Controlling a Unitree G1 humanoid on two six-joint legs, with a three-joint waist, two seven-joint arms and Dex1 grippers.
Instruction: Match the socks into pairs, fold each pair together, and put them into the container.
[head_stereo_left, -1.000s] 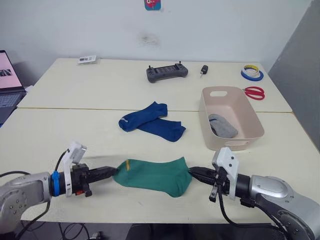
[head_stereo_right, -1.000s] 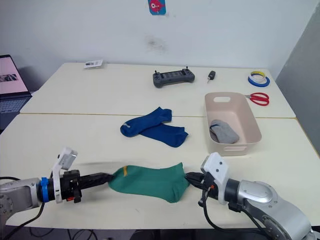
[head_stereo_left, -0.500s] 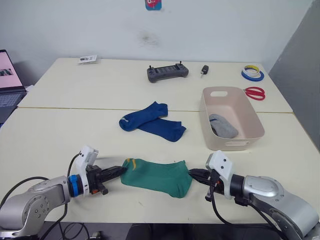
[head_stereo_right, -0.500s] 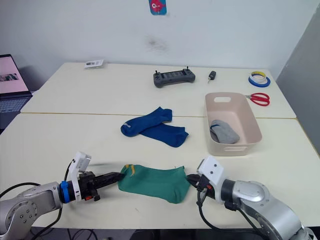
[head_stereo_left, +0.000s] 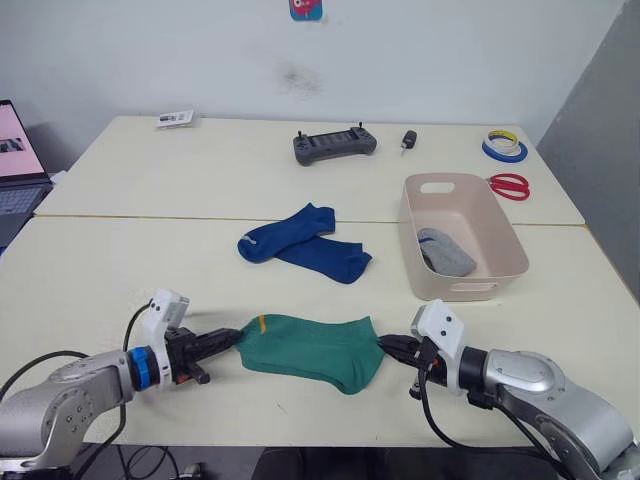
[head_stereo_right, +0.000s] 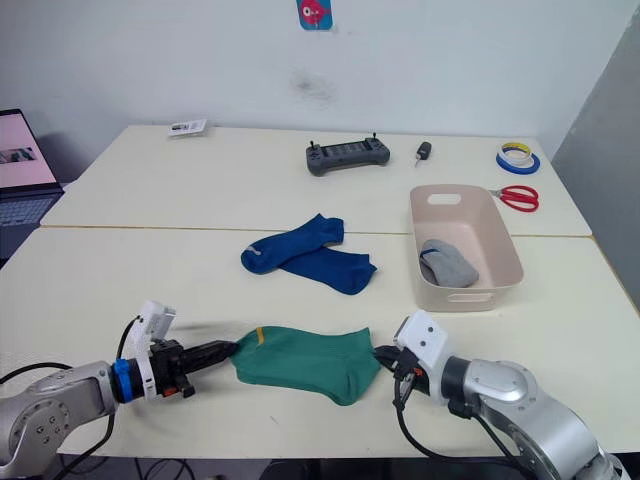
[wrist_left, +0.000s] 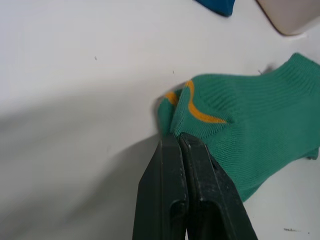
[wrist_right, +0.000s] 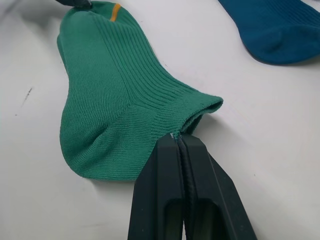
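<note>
Currently green pair (head_stereo_left: 305, 349) flat at near table edge | left gripper (head_stereo_left: 232, 340) pinched shut on toe end, right gripper (head_stereo_left: 382, 346) clamped on cuff | risk: thin pinch slips mid-fold, layers split | container (head_stereo_left: 492, 268) well apart, grey sock (head_stereo_left: 445, 251) inside

Office or lab — laptop (head_stereo_left: 18, 165), controller (head_stereo_left: 334, 146), tape (head_stereo_left: 503, 147)

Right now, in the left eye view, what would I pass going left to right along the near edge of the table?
Left gripper → green socks → right gripper.
</note>
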